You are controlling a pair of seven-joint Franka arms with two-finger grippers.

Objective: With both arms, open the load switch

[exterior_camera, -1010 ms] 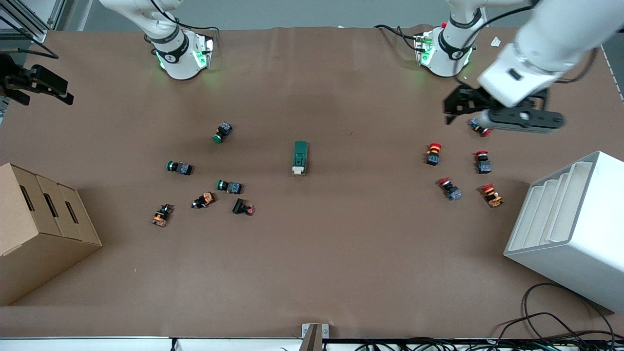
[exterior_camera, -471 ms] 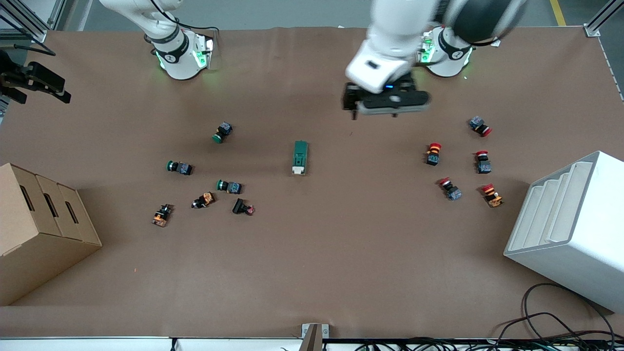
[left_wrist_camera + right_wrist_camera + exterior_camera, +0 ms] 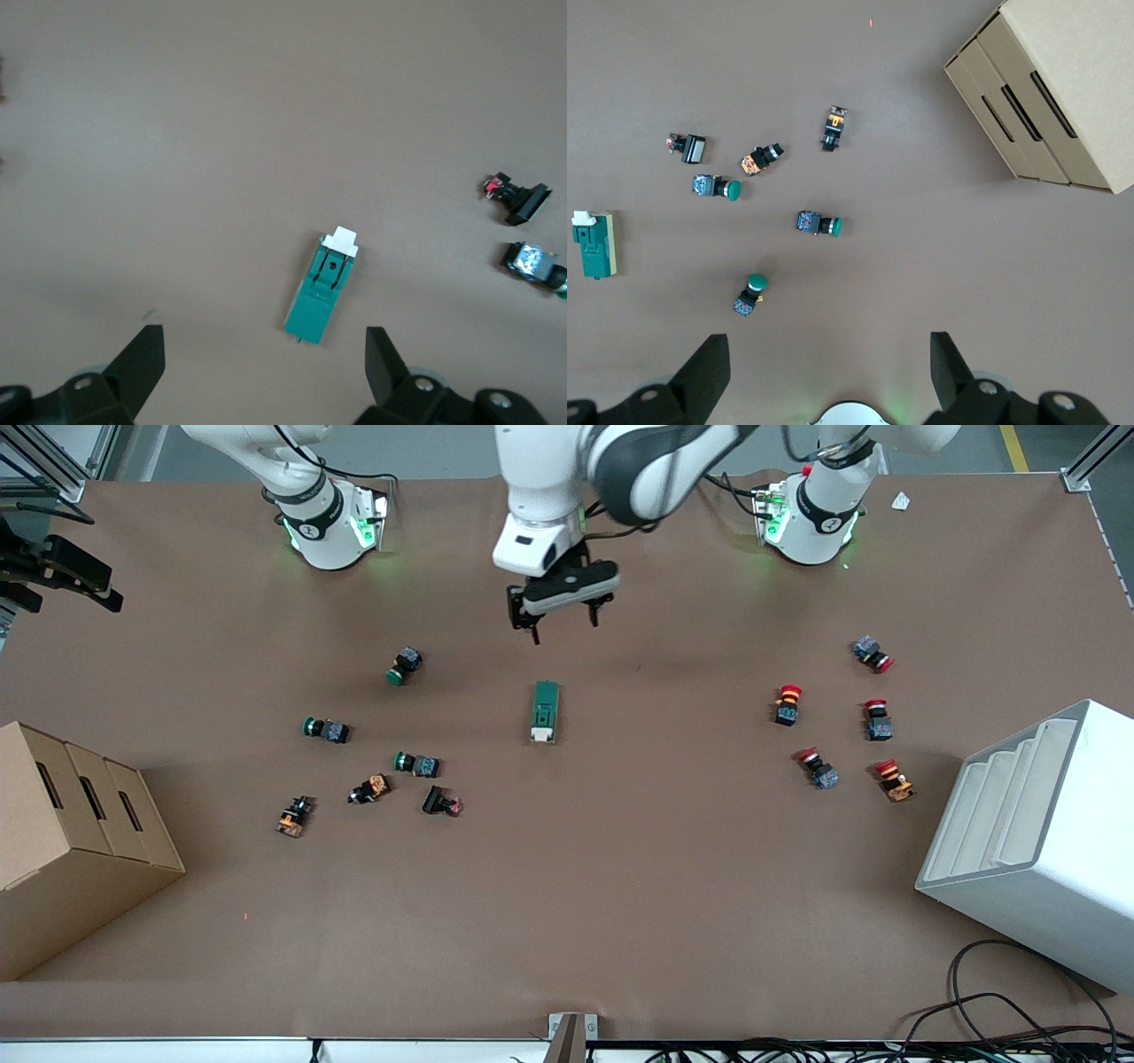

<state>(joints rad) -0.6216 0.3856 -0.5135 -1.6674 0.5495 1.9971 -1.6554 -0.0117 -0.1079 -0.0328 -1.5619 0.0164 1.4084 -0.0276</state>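
The load switch (image 3: 546, 711) lies flat in the middle of the table, a dark-green block with its white lever (image 3: 541, 734) at the end nearer the front camera. It also shows in the left wrist view (image 3: 324, 283) and at the edge of the right wrist view (image 3: 594, 243). My left gripper (image 3: 563, 615) hangs open and empty over bare table, just off the switch's green end on the side of the robot bases; the switch lies ahead of its fingers (image 3: 142, 359). My right gripper (image 3: 828, 372) is open and empty, high above the table, and waits.
Green and orange push-buttons (image 3: 415, 763) lie scattered toward the right arm's end, red ones (image 3: 788, 702) toward the left arm's end. A cardboard box (image 3: 71, 841) stands at the right arm's end, a white stepped rack (image 3: 1036, 833) at the left arm's end.
My left arm has swept from over the red push-buttons at its own end to the middle of the table, and is still moving as it nears the load switch. The switch has not moved.
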